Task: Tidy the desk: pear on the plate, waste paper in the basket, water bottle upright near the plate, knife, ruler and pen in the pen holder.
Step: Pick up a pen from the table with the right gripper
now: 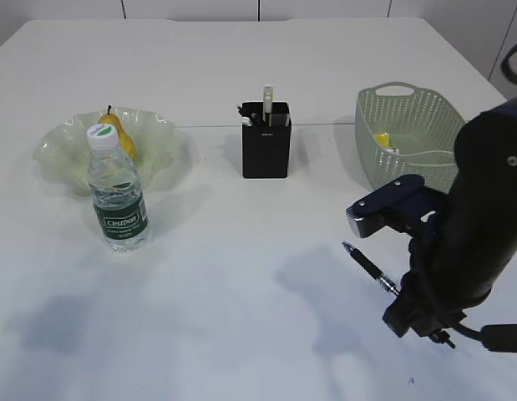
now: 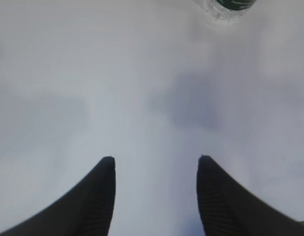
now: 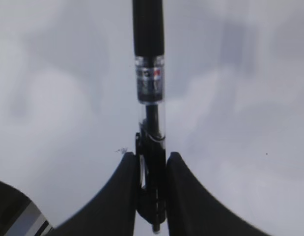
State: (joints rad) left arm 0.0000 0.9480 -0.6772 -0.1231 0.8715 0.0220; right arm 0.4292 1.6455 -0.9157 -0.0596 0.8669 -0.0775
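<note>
My right gripper point(image 1: 406, 302) point(image 3: 151, 155) is shut on the black pen point(image 1: 367, 263) point(image 3: 148, 49), which points forward at a slant over the white desk point(image 1: 241, 276). In the left wrist view my left gripper point(image 2: 156, 158) hangs open over bare desk, nothing between its fingers. The yellow pear point(image 1: 129, 149) lies on the ruffled green plate point(image 1: 53, 142). In front of the plate the water bottle point(image 1: 118, 192) point(image 2: 230, 6) stands upright. A pale handle and dark pieces stick out of the black pen holder point(image 1: 265, 150); I cannot tell knife from ruler. Yellow and white waste paper point(image 1: 382, 140) lies in the basket point(image 1: 408, 109).
The right arm's dark bulk fills the lower right of the exterior view, in front of the basket. The left arm is outside that view.
</note>
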